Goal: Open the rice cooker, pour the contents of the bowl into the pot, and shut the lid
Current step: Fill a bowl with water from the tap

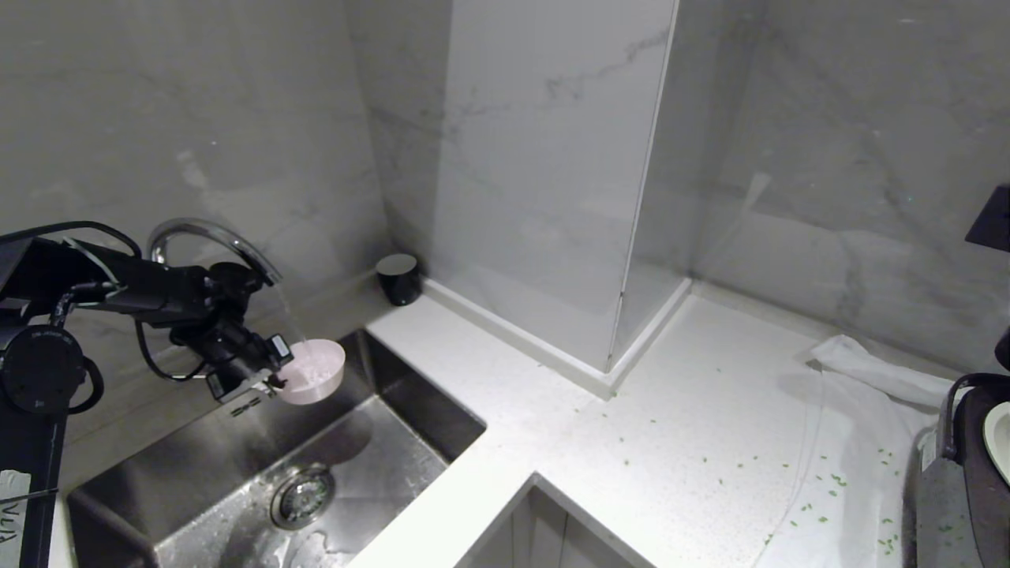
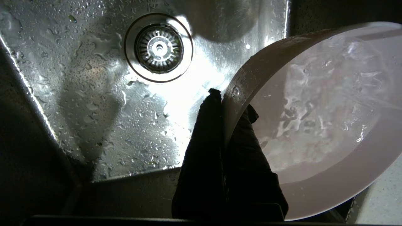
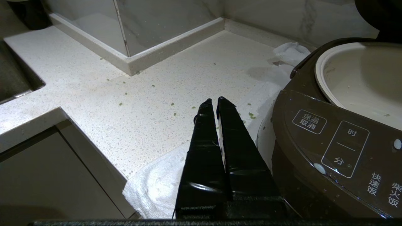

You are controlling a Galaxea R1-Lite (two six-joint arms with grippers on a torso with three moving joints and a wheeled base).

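Left gripper (image 1: 278,377) is over the sink (image 1: 394,442), fingers pinched on the near rim of the pink bowl (image 1: 316,371). The bowl sits under the tap (image 1: 213,241), and a thin stream of water runs into it. In the left wrist view the bowl (image 2: 320,131) holds rippling water, one finger inside the wall and one outside; the wet drain (image 2: 158,47) lies below.

Right gripper (image 3: 213,103) is parked over the counter (image 3: 157,94), fingers pressed together and holding nothing, just beside the rice cooker (image 3: 329,147). The cooker stands at the right end of the counter with its cream pot (image 3: 361,81) exposed. White cloth (image 3: 157,185) lies under it. Small green flecks are scattered on the counter. Black cup (image 1: 398,278) stands in the back corner near the sink.
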